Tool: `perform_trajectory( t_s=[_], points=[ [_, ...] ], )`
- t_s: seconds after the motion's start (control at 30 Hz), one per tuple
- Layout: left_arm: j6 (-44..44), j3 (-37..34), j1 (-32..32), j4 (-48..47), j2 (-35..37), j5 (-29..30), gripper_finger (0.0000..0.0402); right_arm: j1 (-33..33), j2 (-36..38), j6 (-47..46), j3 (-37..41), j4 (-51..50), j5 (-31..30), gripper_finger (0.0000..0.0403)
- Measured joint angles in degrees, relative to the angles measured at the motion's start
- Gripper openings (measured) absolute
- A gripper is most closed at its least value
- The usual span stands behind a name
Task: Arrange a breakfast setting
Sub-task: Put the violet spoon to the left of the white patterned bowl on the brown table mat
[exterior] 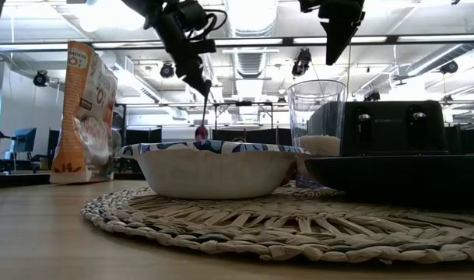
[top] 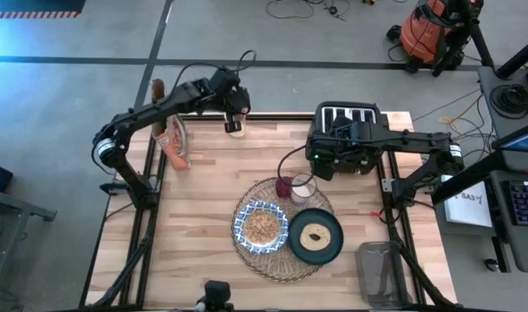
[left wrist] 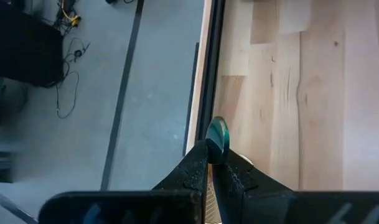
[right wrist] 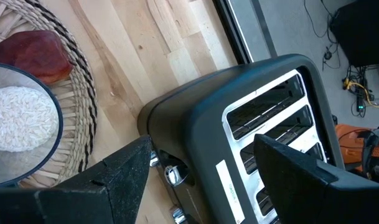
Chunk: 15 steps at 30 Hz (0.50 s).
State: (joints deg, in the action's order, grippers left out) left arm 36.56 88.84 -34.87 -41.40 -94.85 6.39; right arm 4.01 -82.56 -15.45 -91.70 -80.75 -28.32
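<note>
Tabletop (top: 203, 217) of pale wood planks stands on a grey concrete floor (top: 64, 104); the low view shows an open hall with ceiling lights behind. An orange vacuum (top: 428, 35) sits on the floor past the far edge. Near the front, the woven straw placemat (top: 281, 264) carries the patterned bowl (top: 262, 227), the dark teal plate (top: 316, 236) beside it, and the clear glass (top: 303, 188) at its far rim. The cereal bag (top: 172, 143) stands near the left edge. The left claw (top: 236, 124) hangs at the far edge, clenched on a thin spoon (left wrist: 216, 138). The right claw (top: 322, 160) hovers released, fingers spread wide, over the black toaster (top: 348, 130), touching nothing.
</note>
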Motion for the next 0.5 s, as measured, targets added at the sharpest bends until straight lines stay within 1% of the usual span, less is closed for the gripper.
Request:
perform_trajectory(
  t_s=[0.1, 0.3, 0.5],
  points=[
    [0.02, 1.59, 0.0, -1.22, 0.02, 0.02, 0.0, 0.0, 0.0, 0.01, 0.0, -0.02, 0.0, 0.0271],
    [0.2, 5.84, 0.74, -7.85, 0.07, 0.04, 0.0, 0.0, 0.0, 0.01, 0.0, -2.53, 0.28, 0.0264],
    [0.42, 10.99, 3.69, -12.11, 0.13, 0.04, 0.0, 0.0, 0.02, 0.12, 0.0, -2.9, 0.29, 0.0262]
  ],
)
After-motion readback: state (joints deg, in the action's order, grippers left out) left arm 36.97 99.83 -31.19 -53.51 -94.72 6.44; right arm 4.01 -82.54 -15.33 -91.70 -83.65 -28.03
